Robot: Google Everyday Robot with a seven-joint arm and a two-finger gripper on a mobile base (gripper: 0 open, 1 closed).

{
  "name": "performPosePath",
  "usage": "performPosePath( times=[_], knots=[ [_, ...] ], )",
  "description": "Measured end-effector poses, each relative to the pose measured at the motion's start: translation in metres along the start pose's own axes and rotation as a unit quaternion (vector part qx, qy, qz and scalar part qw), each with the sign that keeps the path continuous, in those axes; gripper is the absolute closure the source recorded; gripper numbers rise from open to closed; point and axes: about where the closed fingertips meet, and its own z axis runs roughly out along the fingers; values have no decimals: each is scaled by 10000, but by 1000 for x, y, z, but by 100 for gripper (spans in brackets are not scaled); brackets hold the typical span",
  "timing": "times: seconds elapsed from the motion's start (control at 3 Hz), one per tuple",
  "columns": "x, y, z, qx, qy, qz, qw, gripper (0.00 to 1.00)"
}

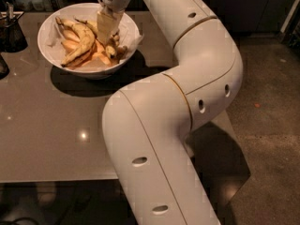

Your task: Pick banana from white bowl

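Observation:
The white bowl (51, 55) stands at the far left of the grey table (56, 125). The long speckled yellow banana (84, 40) lies in it, curving from the upper left rim down toward the front. A shorter, sharply bent speckled banana (113, 50) and pale orange-yellow pieces (96, 58) lie beside it. My gripper (106, 37) reaches down at a slant into the bowl, just right of the long banana's middle and above the short banana. I cannot tell whether it touches the banana.
A small dark wire container (11, 29) stands at the far left, with another dark object (2, 67) at the left edge. My white arm (187, 93) arches over the table's right part. The table's front edge (56, 178) is near; brown floor (267, 125) is at the right.

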Motion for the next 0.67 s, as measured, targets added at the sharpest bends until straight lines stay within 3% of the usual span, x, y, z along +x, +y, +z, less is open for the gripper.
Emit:
performPosePath(
  times=[0.67],
  knots=[
    [0, 0, 0, 0, 0, 0, 10000, 34]
  ],
)
